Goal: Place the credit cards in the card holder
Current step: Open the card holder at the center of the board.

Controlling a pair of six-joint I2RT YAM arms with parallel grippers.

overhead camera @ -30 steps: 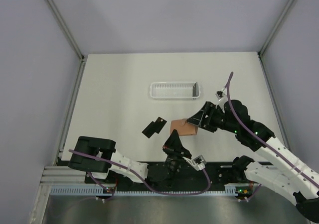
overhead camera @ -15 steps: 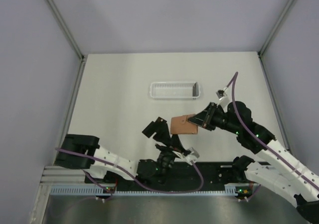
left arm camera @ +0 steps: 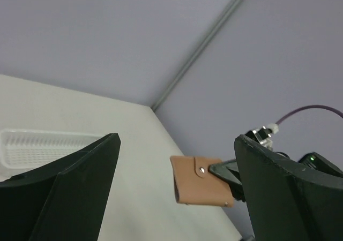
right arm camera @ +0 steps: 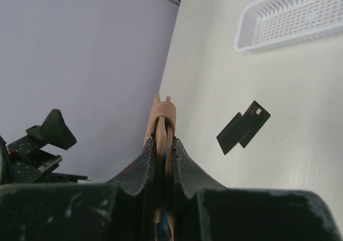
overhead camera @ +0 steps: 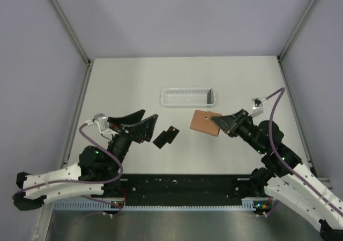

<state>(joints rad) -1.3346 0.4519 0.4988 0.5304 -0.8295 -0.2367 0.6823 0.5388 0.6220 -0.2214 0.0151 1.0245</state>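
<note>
Right gripper point(overhead camera: 221, 124) pinches holder point(overhead camera: 205, 123) aloft (likely for loading) | left gripper point(overhead camera: 150, 114) spread, empty | cards point(overhead camera: 166, 137) flat, holder's 8 o'clock

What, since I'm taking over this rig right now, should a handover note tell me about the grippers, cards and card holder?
Grippers: the left gripper is open and empty, just left of the credit cards. The right gripper is shut on one edge of the folded card holder, apparently lifted.
Things: both credit cards lie overlapping on the table, nearer the arms than the white tray.
Done: holder grasped.
Left: pick up each card and slide it into the holder; neither is in.
</note>
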